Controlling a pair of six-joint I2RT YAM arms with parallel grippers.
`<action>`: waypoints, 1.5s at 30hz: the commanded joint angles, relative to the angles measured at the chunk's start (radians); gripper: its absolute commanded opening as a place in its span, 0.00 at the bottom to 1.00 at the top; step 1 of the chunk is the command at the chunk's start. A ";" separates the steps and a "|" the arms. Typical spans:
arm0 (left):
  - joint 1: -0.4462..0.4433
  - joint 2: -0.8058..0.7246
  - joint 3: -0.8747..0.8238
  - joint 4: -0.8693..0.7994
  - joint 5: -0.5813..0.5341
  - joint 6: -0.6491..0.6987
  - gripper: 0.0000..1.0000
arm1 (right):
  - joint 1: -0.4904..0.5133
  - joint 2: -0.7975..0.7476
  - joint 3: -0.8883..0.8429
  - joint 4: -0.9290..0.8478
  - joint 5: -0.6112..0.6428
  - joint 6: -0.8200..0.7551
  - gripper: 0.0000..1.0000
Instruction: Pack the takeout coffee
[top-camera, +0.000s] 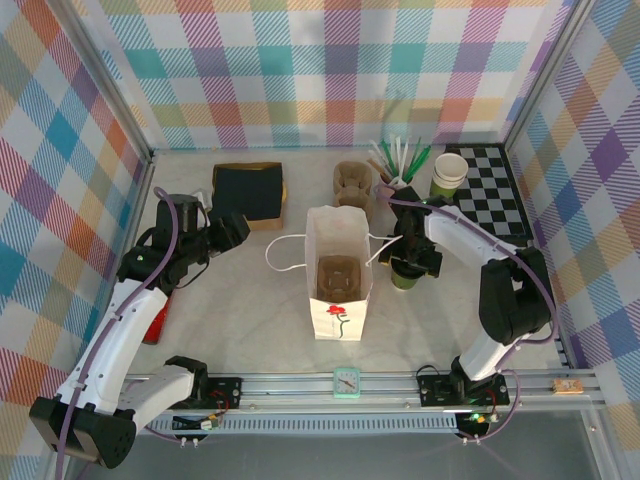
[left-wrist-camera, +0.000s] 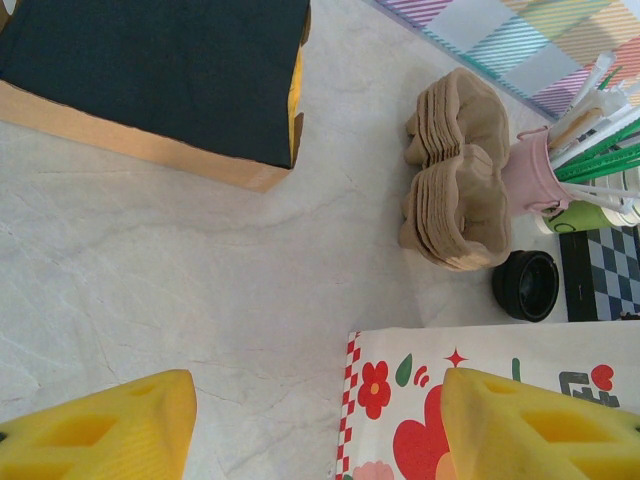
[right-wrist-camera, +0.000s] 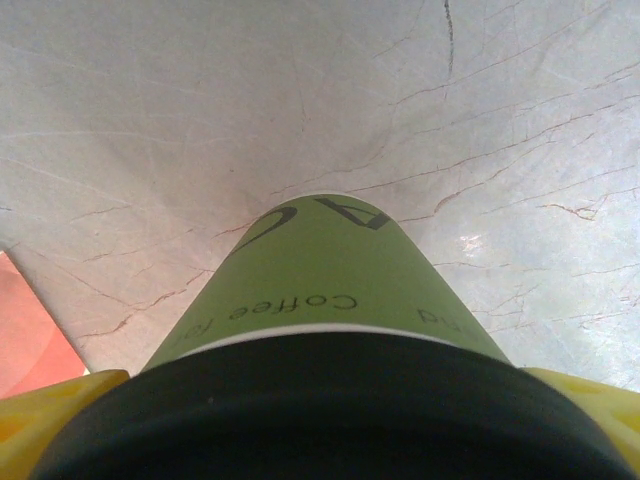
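Observation:
The takeout coffee (top-camera: 404, 279) (right-wrist-camera: 330, 290), a green paper cup with a black lid (right-wrist-camera: 330, 410), stands on the table just right of the bag. My right gripper (top-camera: 410, 264) (right-wrist-camera: 320, 420) is open, with one yellow finger (right-wrist-camera: 60, 410) on each side of the lid; I cannot tell whether they touch it. The white flower-printed paper bag (top-camera: 340, 300) (left-wrist-camera: 480, 390) stands open at the table's middle, a brown cup carrier (top-camera: 337, 275) inside it. Left of the bag, my left gripper (top-camera: 226, 232) (left-wrist-camera: 318, 430) hangs open with nothing between its fingers, near the bag's edge.
At the back stand a stack of brown carriers (top-camera: 352, 183) (left-wrist-camera: 455, 170), a pink cup of straws (top-camera: 398, 180) (left-wrist-camera: 530, 175), a lidless green-and-cream cup (top-camera: 449, 175) and a checkered mat (top-camera: 500, 185). A dark box (top-camera: 248, 192) (left-wrist-camera: 150, 80) lies back left. A loose black lid (left-wrist-camera: 527, 285) lies by the carriers.

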 joint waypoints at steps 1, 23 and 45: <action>0.006 -0.020 -0.009 -0.020 -0.014 0.016 0.66 | 0.002 0.011 0.009 0.002 -0.009 -0.015 0.94; 0.006 -0.022 -0.025 -0.019 -0.017 0.014 0.66 | 0.002 0.043 -0.010 0.037 -0.013 -0.024 0.89; 0.006 -0.037 -0.027 -0.026 -0.026 0.014 0.66 | 0.001 0.057 -0.018 0.054 -0.006 -0.030 0.89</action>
